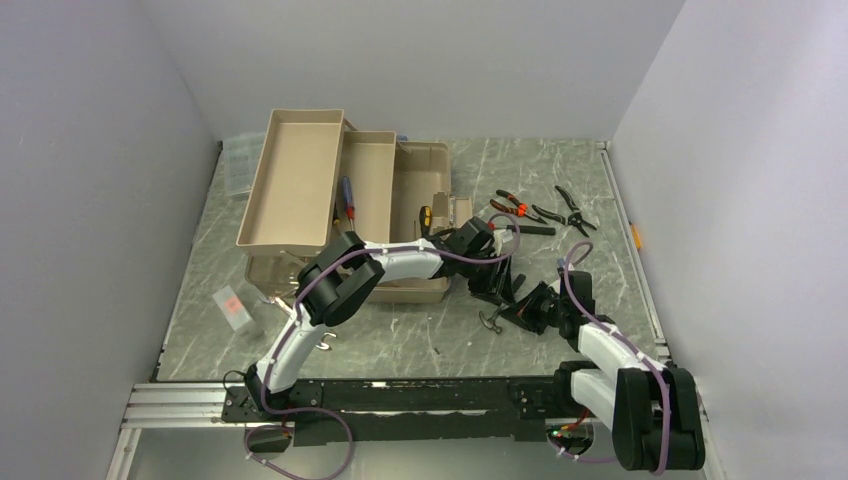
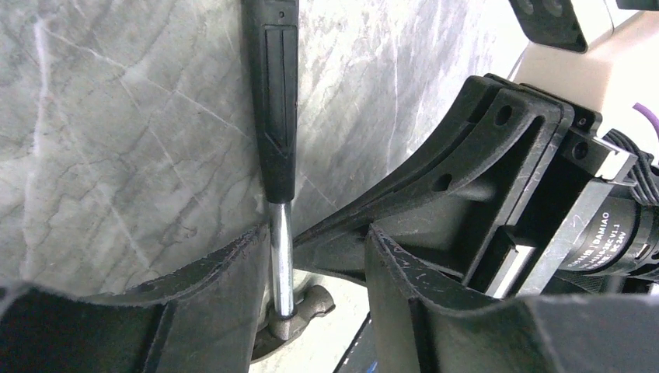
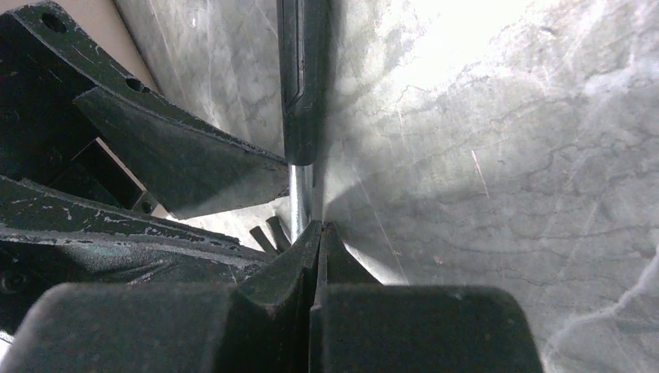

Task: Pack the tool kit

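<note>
Writing: you can read "DAMIAO" on the black motor of the right arm. The smaller print beside it is too fine to read.

Hammer axis: in both wrist views the hammer runs straight up the picture, with the head at the bottom by the fingers and the grip at the top, away from them. In the top view it is mostly hidden, so you cannot tell toward which table edge it points.

Hammer look: it has a black grip with a long groove, a bright round steel shank and a dark grey head. The whole head shows in the top view.

Hammer place: about the middle of the grey veined table, just right of the toolbox. You cannot tell if it lies on the table or is lifted.

Left claw: open. The shank passes between its fingers, just beside one and apart from the other.

Right claw: the fingers are pressed together with only a thin seam and the tips are at the shank. They do not pinch it.

Toolbox: tan and open, with its trays folded out, near the far left corner.

Pliers: toward the far right, apart from both claws.
</note>
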You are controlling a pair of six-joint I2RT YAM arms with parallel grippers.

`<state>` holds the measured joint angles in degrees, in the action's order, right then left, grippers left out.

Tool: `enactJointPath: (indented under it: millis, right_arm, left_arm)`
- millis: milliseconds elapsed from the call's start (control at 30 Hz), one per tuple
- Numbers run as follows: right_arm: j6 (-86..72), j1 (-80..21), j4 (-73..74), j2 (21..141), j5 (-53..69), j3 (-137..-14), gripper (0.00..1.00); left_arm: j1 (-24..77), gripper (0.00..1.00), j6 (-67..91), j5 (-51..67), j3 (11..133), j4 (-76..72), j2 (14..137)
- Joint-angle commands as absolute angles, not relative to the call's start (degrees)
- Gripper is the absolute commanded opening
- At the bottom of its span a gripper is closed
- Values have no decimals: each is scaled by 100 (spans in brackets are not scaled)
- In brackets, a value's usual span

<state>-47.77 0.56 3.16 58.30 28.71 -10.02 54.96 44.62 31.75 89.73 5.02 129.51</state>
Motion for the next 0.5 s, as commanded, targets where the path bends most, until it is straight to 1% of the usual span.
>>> enactJointPath:
  millis: [0,100,167,333,467]
  right_arm:
    - [-4783,70,112,5599,2542,-858,0]
    - [-4949,69,-165,5410,2640,-721,0]
    - [-5049,70,-368,5298,2699,-613,0]
    - [-5086,70,-560,5197,2790,-462,0]
    - [-5055,70,-612,5185,2825,-421,0]
  left_arm:
    - [5643,52,4085,3310,9023,1692,13309]
    - [5647,46,4021,3380,9020,1790,13333]
    - [5643,43,3996,3439,9026,1800,13357]
    - [5650,41,3945,3629,9232,1940,13582]
    - [5701,41,3792,3475,9407,2209,13637]
